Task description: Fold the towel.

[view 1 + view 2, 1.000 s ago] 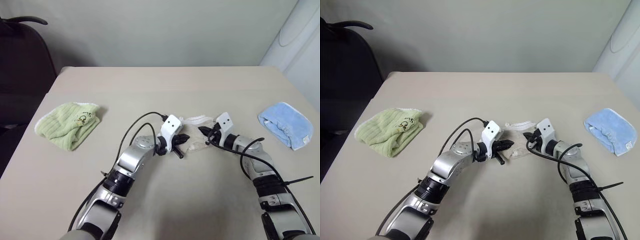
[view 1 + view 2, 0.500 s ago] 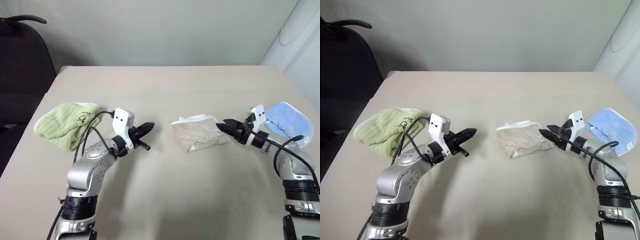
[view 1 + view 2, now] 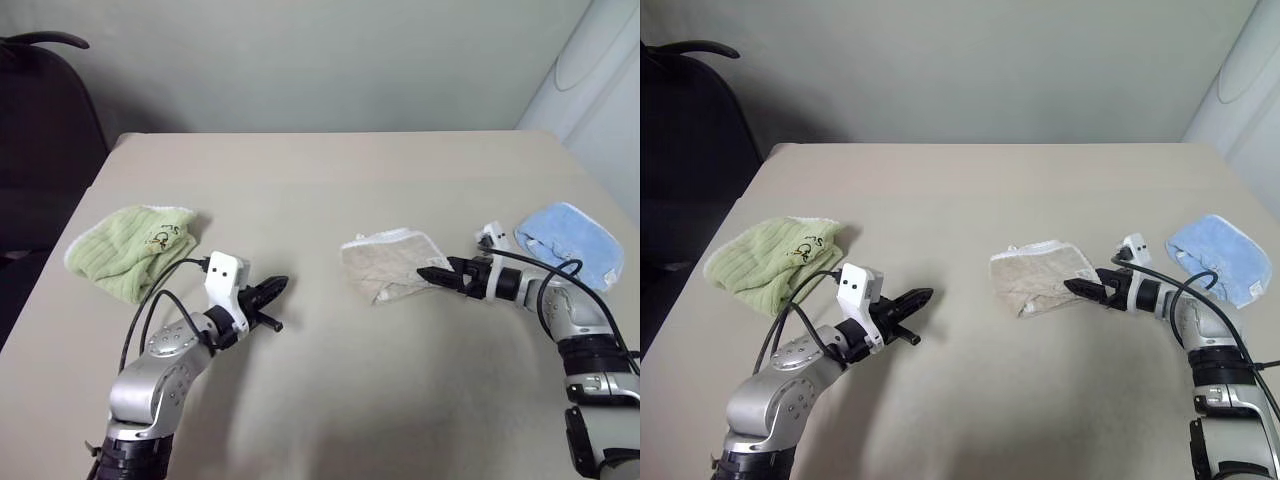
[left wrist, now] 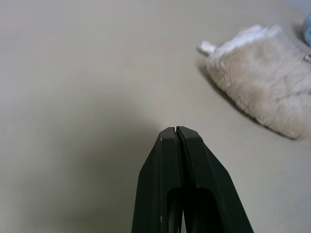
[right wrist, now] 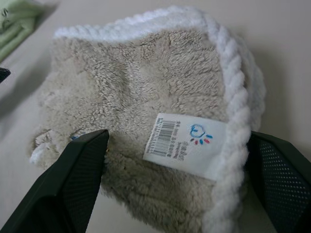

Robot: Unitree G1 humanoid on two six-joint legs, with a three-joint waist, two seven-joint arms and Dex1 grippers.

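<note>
The right gripper (image 3: 1077,289) is spread wide, its 2 fingers (image 5: 80,167) flanking the towel's labelled corner, nothing gripped; the forearm is held low, angled inward. The left gripper (image 3: 278,285) is closed and empty, pointed toward the towel (image 3: 388,264), which is bunched mid-tabletop (image 3: 330,180).

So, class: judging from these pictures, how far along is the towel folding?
Done: the towel lies folded into a small bundle on the table. In hand: nothing is gripped; the right gripper is open with a finger on either side of the towel's corner, and the left gripper is shut, apart from it. Left: perhaps tidying the somewhat lumpy bundle.
</note>
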